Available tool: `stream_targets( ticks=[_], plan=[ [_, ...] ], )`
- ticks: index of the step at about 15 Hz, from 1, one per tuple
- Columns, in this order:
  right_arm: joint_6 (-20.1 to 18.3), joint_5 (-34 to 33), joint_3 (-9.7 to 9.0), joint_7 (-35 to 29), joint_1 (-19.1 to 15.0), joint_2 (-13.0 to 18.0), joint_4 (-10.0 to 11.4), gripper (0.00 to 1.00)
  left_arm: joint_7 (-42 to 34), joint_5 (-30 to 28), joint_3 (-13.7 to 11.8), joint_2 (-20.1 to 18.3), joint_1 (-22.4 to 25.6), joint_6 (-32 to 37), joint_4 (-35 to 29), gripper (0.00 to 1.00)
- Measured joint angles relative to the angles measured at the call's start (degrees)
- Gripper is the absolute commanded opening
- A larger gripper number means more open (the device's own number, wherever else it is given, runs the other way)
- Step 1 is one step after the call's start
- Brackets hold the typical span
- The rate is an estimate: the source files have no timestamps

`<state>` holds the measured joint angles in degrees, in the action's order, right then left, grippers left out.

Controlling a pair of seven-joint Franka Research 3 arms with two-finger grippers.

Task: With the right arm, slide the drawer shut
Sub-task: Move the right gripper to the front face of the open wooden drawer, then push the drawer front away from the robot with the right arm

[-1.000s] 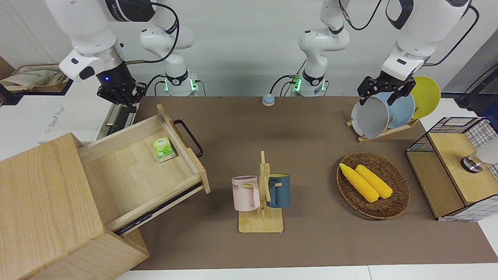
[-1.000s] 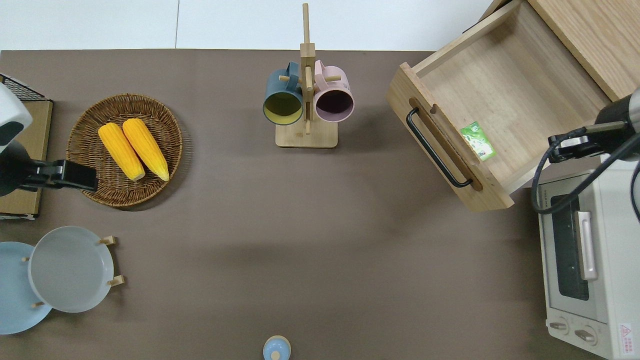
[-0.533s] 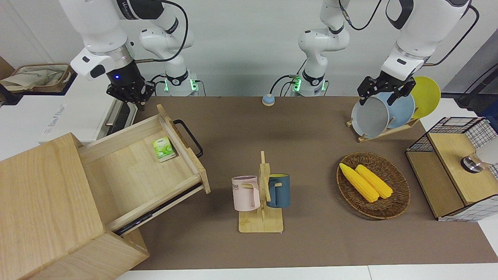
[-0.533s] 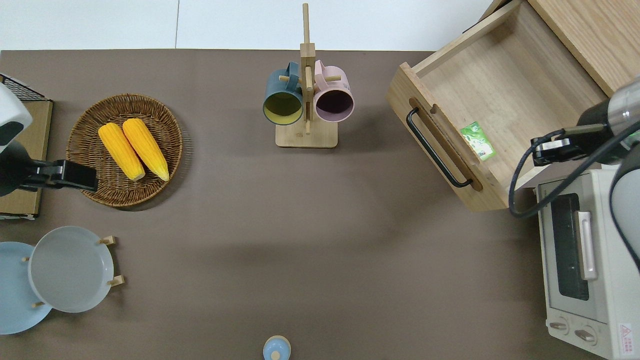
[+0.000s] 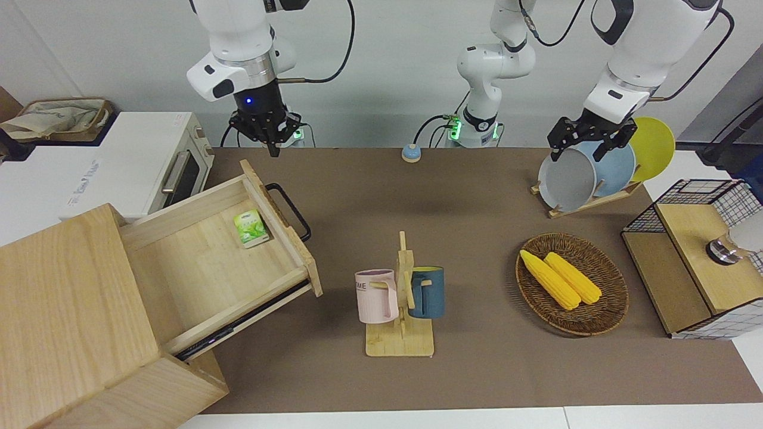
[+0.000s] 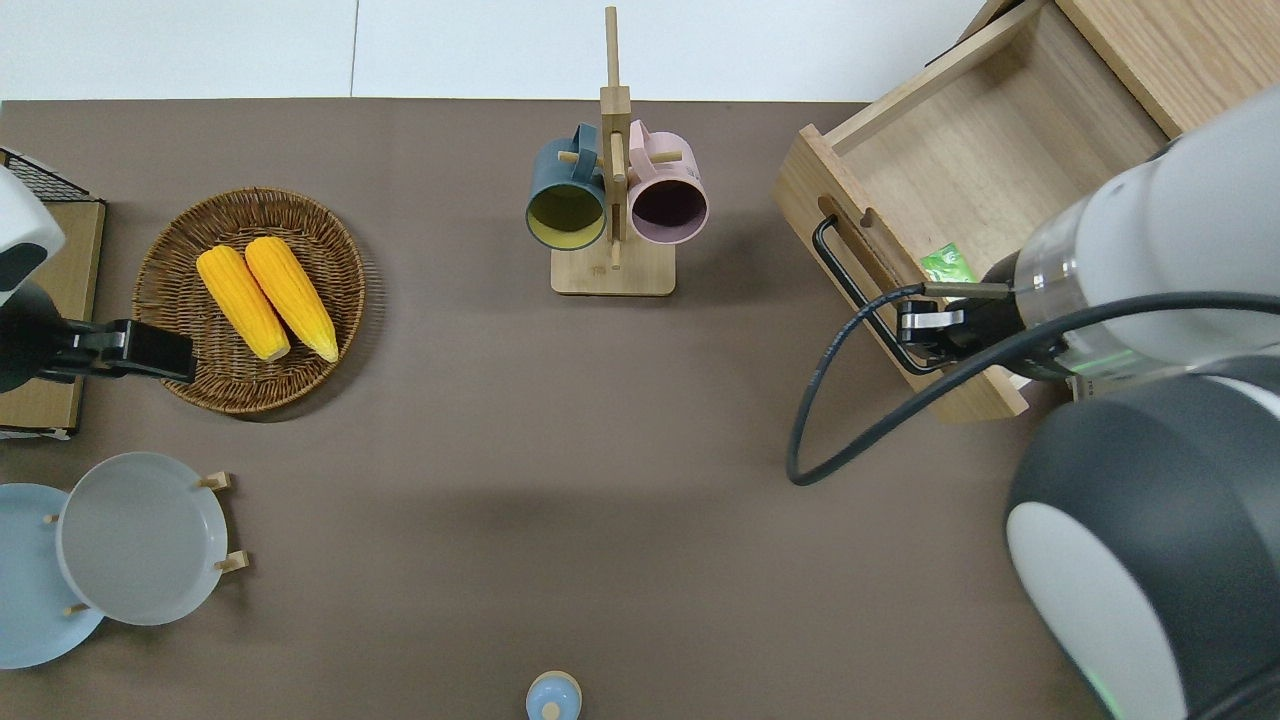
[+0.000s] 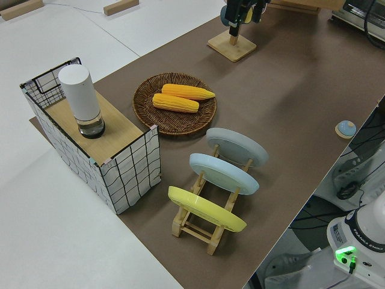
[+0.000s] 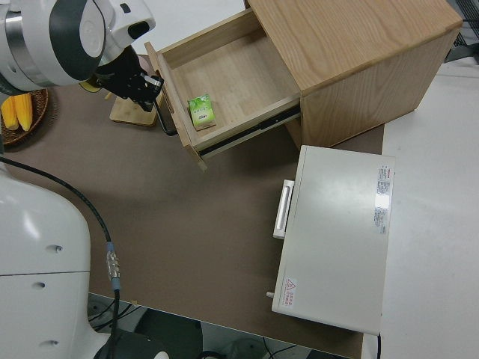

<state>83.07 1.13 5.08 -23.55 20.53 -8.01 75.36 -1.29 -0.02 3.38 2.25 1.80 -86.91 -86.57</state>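
Note:
The drawer (image 5: 202,262) is pulled far out of the pale wooden cabinet (image 5: 65,310), with its black loop handle (image 5: 289,208) toward the table's middle. A small green packet (image 5: 250,228) lies in it. My right gripper (image 5: 272,143), blue light on its wrist, hangs in the air with its fingers together and holds nothing. In the overhead view its wrist (image 6: 1010,315) is over the drawer's front panel, by the handle's end (image 6: 905,355) nearer to the robots. The right side view shows the gripper (image 8: 138,84) beside the drawer front (image 8: 176,112). The left arm (image 5: 620,77) is parked.
A white oven (image 5: 137,161) stands beside the cabinet, nearer to the robots. A mug rack (image 5: 400,298) stands mid-table. A basket of corn (image 5: 572,285), a plate rack (image 5: 587,170) and a wire box (image 5: 697,256) are toward the left arm's end.
My right arm has swung from over the oven toward the table's middle and now hangs over the drawer's front panel. The drawer and the left arm have not moved.

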Motion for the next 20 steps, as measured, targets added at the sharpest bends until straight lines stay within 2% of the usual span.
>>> stream_targets(
  ticks=[6, 13, 16, 20],
  plan=[
    [0.0, -0.2, -0.07, -13.2, 4.8, -0.4, 0.1, 0.0, 0.0, 0.0, 0.0, 0.0, 0.0, 0.0, 0.0, 0.99],
    [1.6, -2.9, -0.04, -25.7, 8.8, -4.8, 1.0, 0.0, 0.0, 0.0, 0.0, 0.0, 0.0, 0.0, 0.0, 0.99],
    [4.1, -2.9, 0.03, -31.2, 9.1, -6.5, 2.5, 0.0, 0.0, 0.0, 0.0, 0.0, 0.0, 0.0, 0.0, 0.99],
    [9.1, -2.9, 0.46, -36.8, 9.1, -7.2, 7.2, 0.0, 0.0, 0.0, 0.0, 0.0, 0.0, 0.0, 0.0, 0.99]
  ],
)
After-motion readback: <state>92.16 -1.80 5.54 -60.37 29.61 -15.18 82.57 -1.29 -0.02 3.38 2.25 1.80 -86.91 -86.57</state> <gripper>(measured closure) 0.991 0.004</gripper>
